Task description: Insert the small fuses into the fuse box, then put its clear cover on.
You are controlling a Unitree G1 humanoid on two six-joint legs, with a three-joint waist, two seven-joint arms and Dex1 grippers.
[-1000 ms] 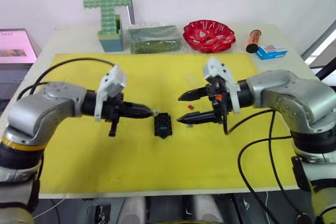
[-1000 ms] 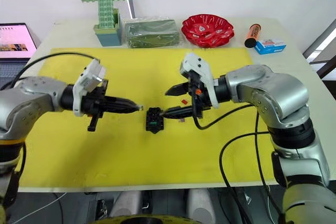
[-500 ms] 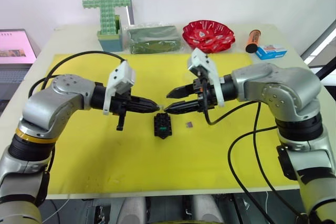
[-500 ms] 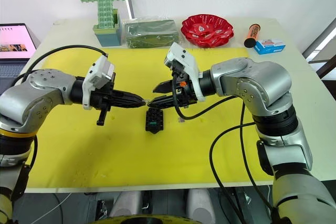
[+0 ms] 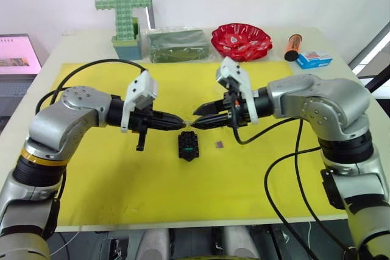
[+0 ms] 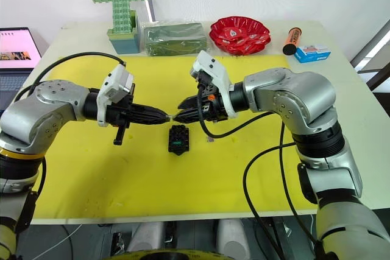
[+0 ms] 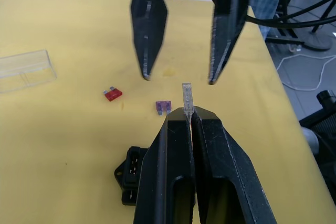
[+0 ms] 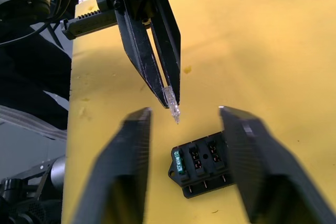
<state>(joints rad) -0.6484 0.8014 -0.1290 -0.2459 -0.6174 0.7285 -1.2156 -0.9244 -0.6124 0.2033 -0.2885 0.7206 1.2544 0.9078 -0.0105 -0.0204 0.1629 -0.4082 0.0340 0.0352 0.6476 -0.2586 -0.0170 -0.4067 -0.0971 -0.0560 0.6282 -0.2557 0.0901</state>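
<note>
Laptop: a laptop [image 5: 17, 53] sits at the far left edge, off the yellow mat [image 5: 109, 181].
Left claw: the left claw [image 5: 183, 124] is held above the mat with its fingers pressed together on a pale, near-clear fuse [image 7: 187, 98], which sticks out past the tips; it points at the right claw, tip to tip.
Fuse box: the black fuse box [image 5: 188, 145] lies on the mat just below the spot where the two claws meet, with one green fuse [image 8: 178, 161] seated at one end and the other slots open.
Right claw: the right claw [image 5: 195, 120] is spread a little, its two fingers [image 7: 148, 30] on either side of the pale fuse's free end; whether they touch it cannot be told.
Loose fuses: a purple fuse [image 7: 163, 107] lies on the mat just right of the box, and a red fuse [image 7: 112, 94] lies near it.
Cover: the clear cover [image 7: 25, 70] lies flat on the mat, well apart from the box.
Back of worktop: a green block cross [image 5: 125, 19], a green packet [image 5: 178, 44], a red bowl [image 5: 242, 39], an orange tube [image 5: 293, 47] and a small blue box [image 5: 315, 60] stand in a row.
</note>
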